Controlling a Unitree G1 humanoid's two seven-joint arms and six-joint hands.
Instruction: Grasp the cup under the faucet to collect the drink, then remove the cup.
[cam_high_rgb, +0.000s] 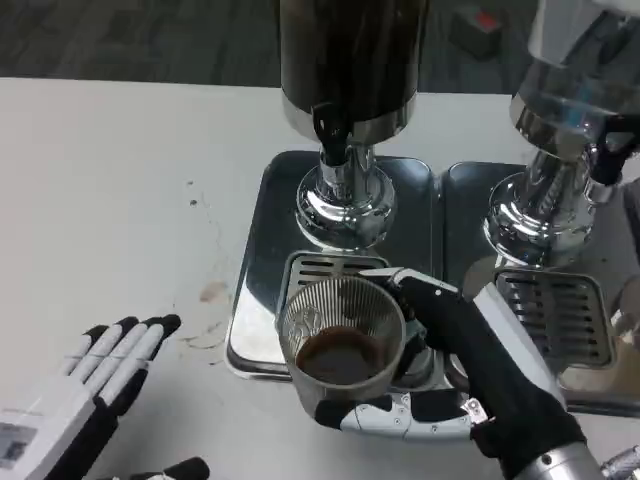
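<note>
A clear ribbed cup (340, 340) with dark drink in its bottom is held above the front edge of the left metal tray (262, 255), over the drip grate (318, 268). My right hand (470, 370) grips it from the right, thumb along the front and fingers behind. The black faucet (328, 128) of the dark dispenser (350, 60) hangs above and behind the cup. My left hand (95, 385) lies flat on the table at lower left, fingers spread, holding nothing.
A second dispenser (565, 120) stands on its own tray with a grate (555, 315) at the right. Brown stains (212, 292) mark the white table left of the tray. Bare tabletop stretches to the left.
</note>
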